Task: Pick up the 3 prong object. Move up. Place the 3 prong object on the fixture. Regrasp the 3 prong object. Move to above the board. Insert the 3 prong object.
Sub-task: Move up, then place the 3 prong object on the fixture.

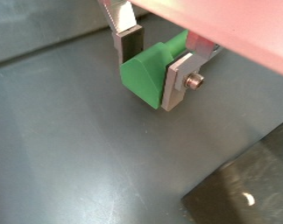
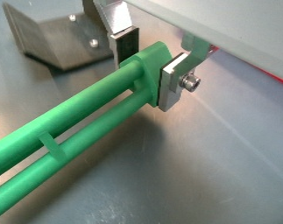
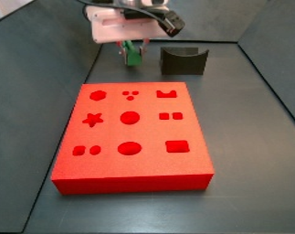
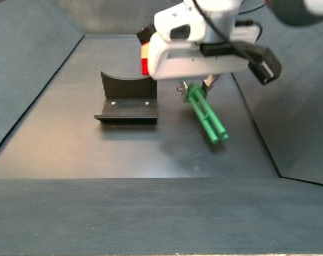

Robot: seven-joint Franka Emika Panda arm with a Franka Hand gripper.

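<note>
Now gripping: the gripper [image 2: 150, 63] clamps the slim bright green plastic peg [image 2: 74, 136].
Jaws closed on its end, upper centre in a side view [image 4: 204, 90].

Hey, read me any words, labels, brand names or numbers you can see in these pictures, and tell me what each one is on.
None: no readable text shows in any view.
The board has only cut-out shapes, no letters.
The fixture, the 3 prong object and the gripper closed on it carry no visible marking.

3 prong object [image 2: 85, 131] runs off wrist view edge; gripper [image 3: 133, 43] mostly hides it in side view.
</note>
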